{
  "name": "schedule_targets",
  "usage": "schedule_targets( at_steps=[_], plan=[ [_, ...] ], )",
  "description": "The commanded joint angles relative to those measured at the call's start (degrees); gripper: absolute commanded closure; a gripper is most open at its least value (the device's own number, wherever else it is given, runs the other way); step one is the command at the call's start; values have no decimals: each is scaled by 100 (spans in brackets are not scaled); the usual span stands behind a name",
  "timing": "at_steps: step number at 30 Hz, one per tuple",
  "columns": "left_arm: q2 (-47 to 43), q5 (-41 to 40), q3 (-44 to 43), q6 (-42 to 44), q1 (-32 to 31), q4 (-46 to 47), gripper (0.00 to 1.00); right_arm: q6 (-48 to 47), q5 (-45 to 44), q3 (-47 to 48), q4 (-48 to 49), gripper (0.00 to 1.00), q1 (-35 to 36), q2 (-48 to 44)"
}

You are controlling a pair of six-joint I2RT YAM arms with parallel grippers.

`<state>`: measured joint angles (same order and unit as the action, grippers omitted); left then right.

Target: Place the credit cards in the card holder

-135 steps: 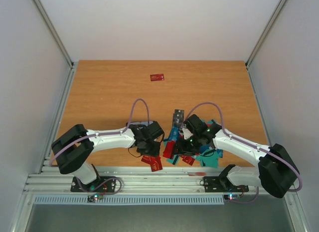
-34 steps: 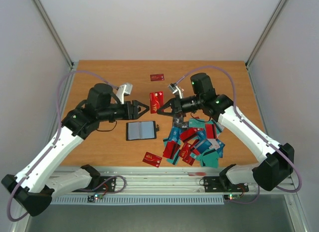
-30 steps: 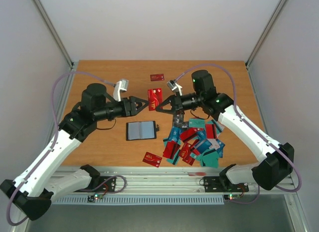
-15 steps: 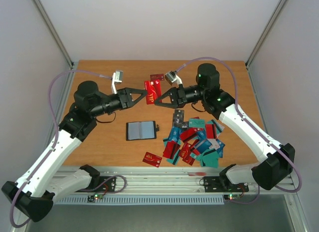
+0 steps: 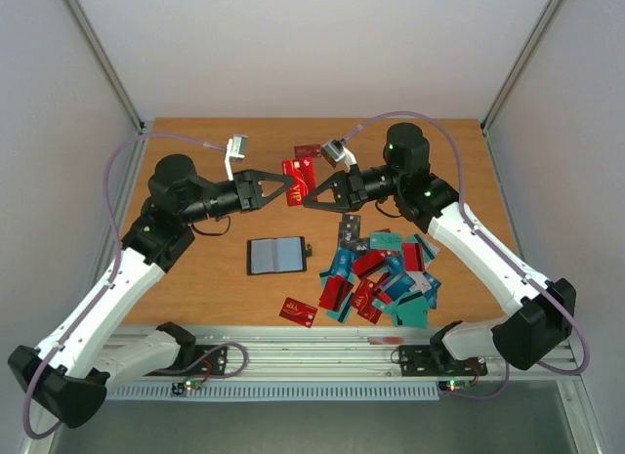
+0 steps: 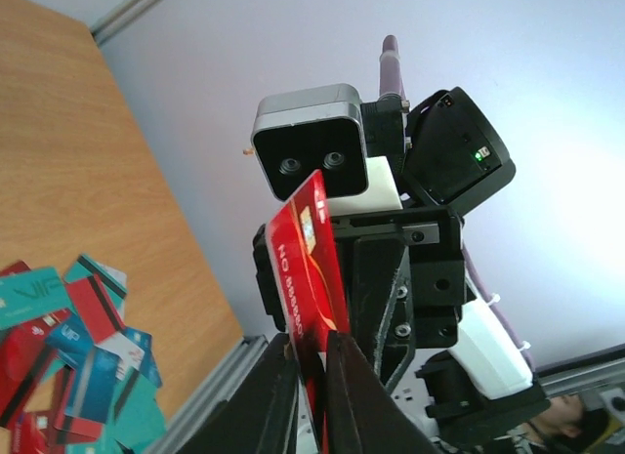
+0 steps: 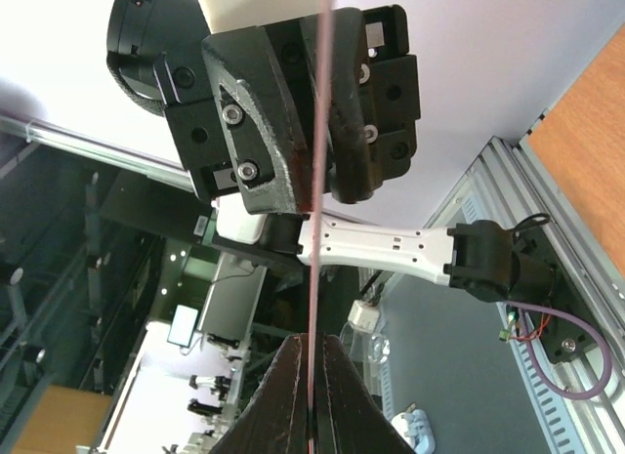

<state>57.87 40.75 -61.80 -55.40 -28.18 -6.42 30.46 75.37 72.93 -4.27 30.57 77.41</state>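
One red credit card (image 5: 294, 179) hangs in the air above the table's middle, gripped from both sides. My left gripper (image 5: 285, 190) has its fingers pressed on the card's near end (image 6: 305, 249). Facing it, my right gripper (image 5: 307, 197) is shut on the opposite edge, where the card shows edge-on as a thin line (image 7: 317, 132). The black card holder (image 5: 276, 256) lies open and flat on the table below them. A heap of red and teal credit cards (image 5: 383, 276) lies to its right, also visible in the left wrist view (image 6: 68, 327).
A lone red card (image 5: 298, 312) lies near the front edge, and another (image 5: 305, 150) lies at the back, partly hidden behind the grippers. Metal rails (image 5: 293, 351) run along the front. White walls close in the table on three sides.
Both grippers rose and drifted toward the back with the red card. The left jaws, wide open a second ago, have closed onto the card. The right had already closed on it.
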Motion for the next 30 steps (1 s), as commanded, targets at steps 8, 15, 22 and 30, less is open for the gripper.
schedule_targets(
  at_steps=[8,15,22,30],
  plan=[
    [-59,433,132,-258,32,304,100,-422,181,275,-388,90,-24,95],
    [-250,-850,27,767,69,-1592,100,-1558,-1067,411,-2456,55,-27,367],
    [-570,-1384,1137,1224,511,-1763,100,-1578,-1638,-276,-2414,57,10,689],
    [-497,-868,2440,1472,1128,-900,100,-1905,-2422,-550,-2689,59,479,1352]
  ],
)
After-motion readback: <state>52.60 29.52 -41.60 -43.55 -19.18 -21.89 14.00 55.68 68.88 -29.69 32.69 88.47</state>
